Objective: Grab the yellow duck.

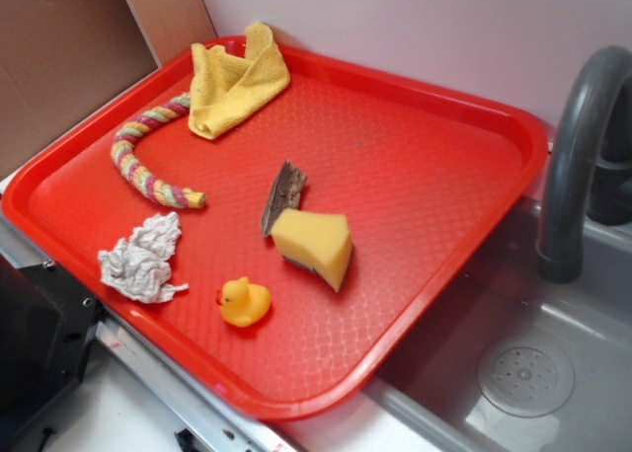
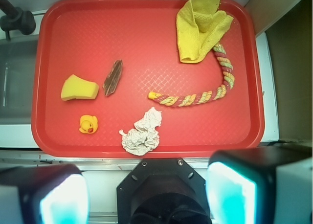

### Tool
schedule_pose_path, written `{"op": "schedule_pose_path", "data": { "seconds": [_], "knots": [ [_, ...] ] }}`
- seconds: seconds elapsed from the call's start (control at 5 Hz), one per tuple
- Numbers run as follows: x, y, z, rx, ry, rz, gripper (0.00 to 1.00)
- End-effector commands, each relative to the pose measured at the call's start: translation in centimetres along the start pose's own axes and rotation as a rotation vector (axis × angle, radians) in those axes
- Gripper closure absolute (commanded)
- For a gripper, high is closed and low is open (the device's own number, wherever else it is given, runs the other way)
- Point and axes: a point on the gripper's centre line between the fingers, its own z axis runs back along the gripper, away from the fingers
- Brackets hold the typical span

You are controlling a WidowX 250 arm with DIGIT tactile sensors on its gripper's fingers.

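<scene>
Nearest the wrist camera we see the gripper (image 2: 146,197): two fingers (image 2: 230,192) spread wide to either side of the black mount, nothing between them, well back from the tray's near rim. In the exterior view it does not show.

The red tray (image 1: 434,166) lies beside a grey sink (image 1: 553,373) with a dark faucet (image 1: 578,166).

The duck (image 1: 244,302) sits upright on the tray, near the front edge, touching nothing. In the wrist view the duck (image 2: 88,123) is at lower left, its orange beak toward the camera.

Just beyond it lies the sponge (image 1: 314,247), a yellow wedge, near the duck but apart from it. A dark bark chip (image 1: 283,197) touches or nearly touches the sponge's far corner.

A crumpled white paper (image 1: 143,258) lies near the front rim, well apart from the duck. Behind it a multicoloured rope (image 1: 148,166) curves toward a yellow cloth (image 1: 235,80) bunched at the far corner; the rope's far end meets the cloth.
</scene>
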Motion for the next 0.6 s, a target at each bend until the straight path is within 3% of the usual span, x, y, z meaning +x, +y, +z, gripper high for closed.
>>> {"op": "schedule_pose_path", "data": {
  "seconds": [0.0,0.4],
  "knots": [
    [0.0,0.0,0.0,0.0,0.0,0.0,0.0],
    [0.1,-3.4,-2.1,-0.056,-0.063,0.117,0.0]
  ]
}}
